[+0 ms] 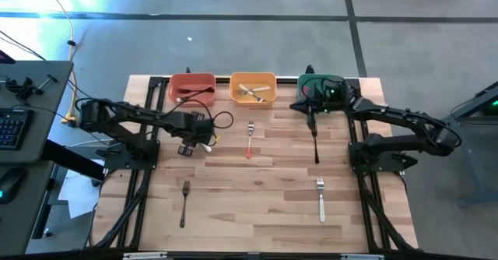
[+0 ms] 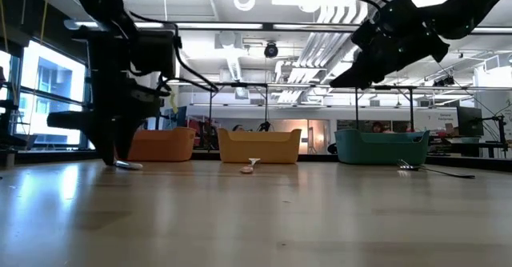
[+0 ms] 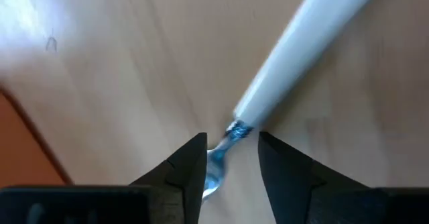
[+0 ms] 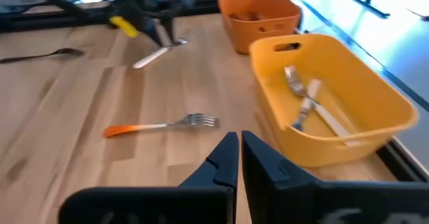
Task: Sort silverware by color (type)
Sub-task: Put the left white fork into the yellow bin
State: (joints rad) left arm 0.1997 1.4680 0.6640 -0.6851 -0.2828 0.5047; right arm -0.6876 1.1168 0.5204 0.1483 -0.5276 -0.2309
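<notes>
My left gripper [image 3: 231,167] is open and low over the table, in front of the red-orange bin [image 1: 192,89]. Its fingers stand on either side of the metal neck [image 3: 233,131] of a white-handled spoon [image 1: 207,144] that lies flat on the table; I see no touch. My right gripper [image 4: 239,158] is shut and empty, raised near the green bin [image 1: 323,89]. A red-handled fork [image 1: 250,141], a dark fork [image 1: 316,145], another dark fork [image 1: 184,202] and a white fork [image 1: 320,201] lie flat on the table.
Three bins stand in a row at the far edge. The red-orange one holds dark pieces. The yellow one [image 4: 328,96] holds white and silver forks [image 4: 305,103]. The green one is partly hidden by my right arm. Bare wood lies between the loose forks.
</notes>
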